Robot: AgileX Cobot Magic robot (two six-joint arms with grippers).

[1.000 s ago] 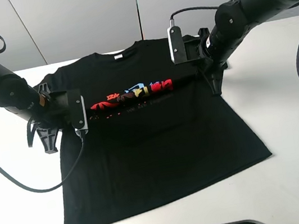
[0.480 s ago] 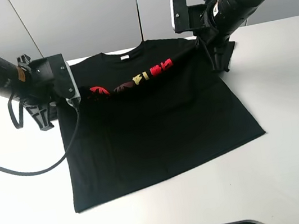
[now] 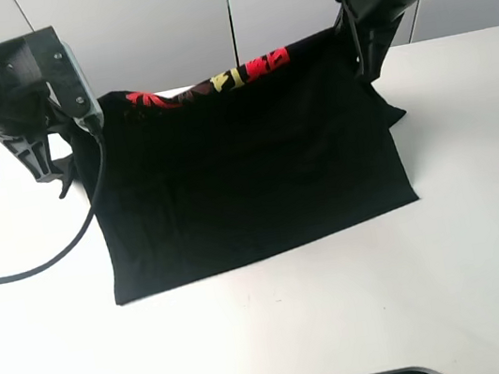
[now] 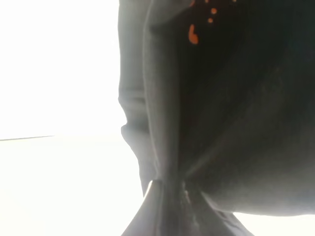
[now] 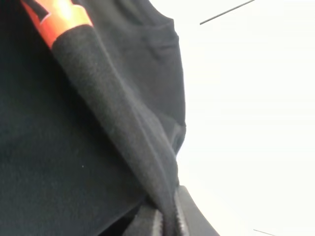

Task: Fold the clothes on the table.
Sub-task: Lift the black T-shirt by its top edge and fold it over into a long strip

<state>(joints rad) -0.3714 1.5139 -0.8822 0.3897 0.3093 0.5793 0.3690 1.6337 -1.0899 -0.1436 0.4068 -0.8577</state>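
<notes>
You see the black cotton T-shirt (image 3: 248, 178) hanging from its upper edge, hem resting on the white matte table (image 3: 366, 320). Left gripper (image 4: 170, 189) and right gripper (image 5: 167, 211) each pinch its cloth tight, apparently near the shoulders.

Open table (image 3: 329, 326) in front of the hem, lifted shirt (image 3: 248, 178) curtaining the middle, cable (image 3: 48, 264) looping at left

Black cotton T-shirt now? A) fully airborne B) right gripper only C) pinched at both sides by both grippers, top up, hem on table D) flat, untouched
C: left gripper and right gripper each clamp the black cotton T-shirt; its hem lies on the white table.
</notes>
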